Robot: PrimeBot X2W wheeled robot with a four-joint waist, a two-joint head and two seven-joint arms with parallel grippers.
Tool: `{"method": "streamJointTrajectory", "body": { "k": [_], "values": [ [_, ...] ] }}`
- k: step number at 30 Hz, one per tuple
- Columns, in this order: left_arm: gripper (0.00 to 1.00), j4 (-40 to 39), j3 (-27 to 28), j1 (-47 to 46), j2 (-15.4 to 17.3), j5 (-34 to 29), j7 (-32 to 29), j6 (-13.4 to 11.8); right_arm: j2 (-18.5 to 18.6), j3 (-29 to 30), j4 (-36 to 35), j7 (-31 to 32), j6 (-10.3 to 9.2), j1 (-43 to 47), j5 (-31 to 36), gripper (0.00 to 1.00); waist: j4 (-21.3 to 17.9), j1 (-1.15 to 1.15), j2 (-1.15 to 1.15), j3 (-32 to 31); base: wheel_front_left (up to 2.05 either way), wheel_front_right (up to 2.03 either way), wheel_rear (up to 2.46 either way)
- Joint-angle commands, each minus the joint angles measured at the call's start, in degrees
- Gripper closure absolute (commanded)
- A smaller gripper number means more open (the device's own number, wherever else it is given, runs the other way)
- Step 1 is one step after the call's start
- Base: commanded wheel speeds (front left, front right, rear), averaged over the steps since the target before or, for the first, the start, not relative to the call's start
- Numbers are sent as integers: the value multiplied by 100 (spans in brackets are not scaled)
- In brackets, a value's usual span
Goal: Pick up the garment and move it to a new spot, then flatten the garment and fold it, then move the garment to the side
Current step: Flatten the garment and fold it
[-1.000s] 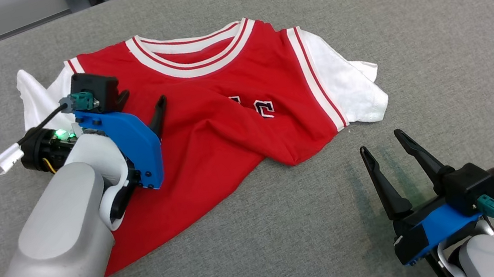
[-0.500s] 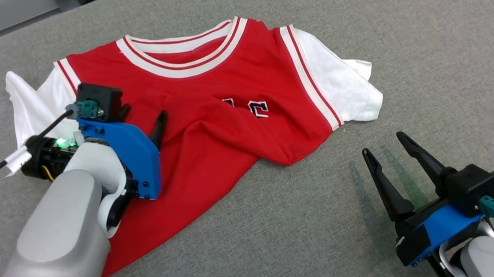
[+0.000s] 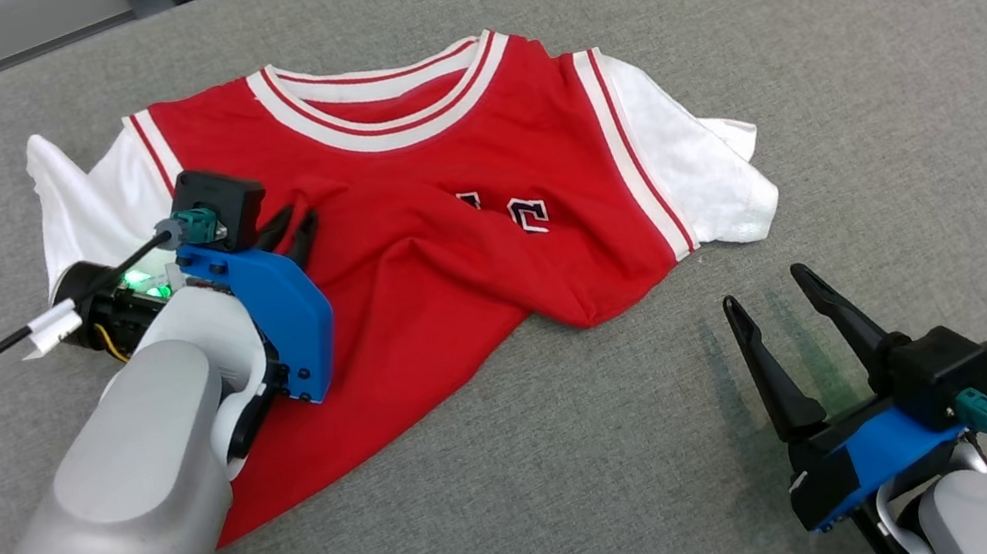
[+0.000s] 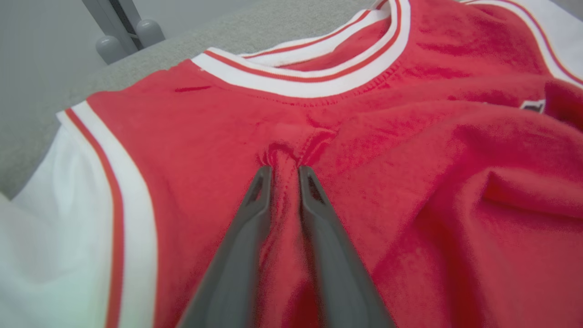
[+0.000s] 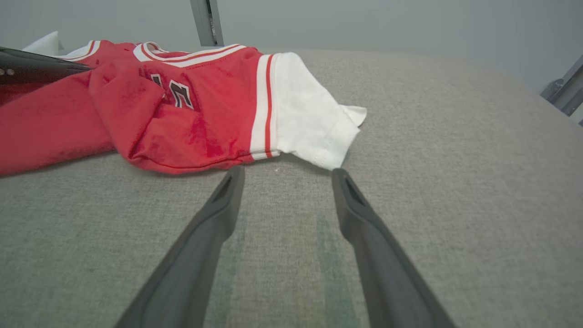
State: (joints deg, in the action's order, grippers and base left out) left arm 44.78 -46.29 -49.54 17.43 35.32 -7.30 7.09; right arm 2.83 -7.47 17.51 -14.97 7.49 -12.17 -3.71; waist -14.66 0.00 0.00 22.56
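Left gripper first: I have it pinched almost closed on a ridge of the garment, and red cloth puckers between the tips just below the collar. My right gripper is spread wide and holds nothing. It sits low over the grey padded surface, near the garment's lower corner but apart from it. The garment is a red jersey with white sleeves, lying rumpled and front up.
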Motion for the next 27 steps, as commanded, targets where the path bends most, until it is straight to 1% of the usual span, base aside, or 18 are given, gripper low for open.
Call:
{"method": "streamJointTrajectory", "body": {
  "k": [1,6,13,17,23,27],
  "values": [
    [100,-11,-23,-70,2,-34,105,19,11,25,22,-34,1,-74,-38,0,21,0,0,-17,0,0,0],
    [100,-65,3,-81,-71,-28,552,26,11,121,112,-34,1,34,-22,0,185,0,0,-159,0,0,0],
    [100,-250,-24,-72,-321,-110,1314,8,13,248,346,-34,1,110,148,0,631,0,0,-667,0,0,0],
    [100,-322,-165,156,-466,-130,1529,17,12,319,506,-33,1,171,221,0,930,0,0,-1074,0,0,0],
    [100,-396,-397,734,-684,-60,1709,14,12,487,760,-29,1,334,260,0,1423,0,0,-1635,0,0,0],
    [100,-540,-503,1201,-732,-21,1873,-43,13,534,858,-30,1,414,237,0,1670,0,0,-1862,0,0,0]
  ]
}}
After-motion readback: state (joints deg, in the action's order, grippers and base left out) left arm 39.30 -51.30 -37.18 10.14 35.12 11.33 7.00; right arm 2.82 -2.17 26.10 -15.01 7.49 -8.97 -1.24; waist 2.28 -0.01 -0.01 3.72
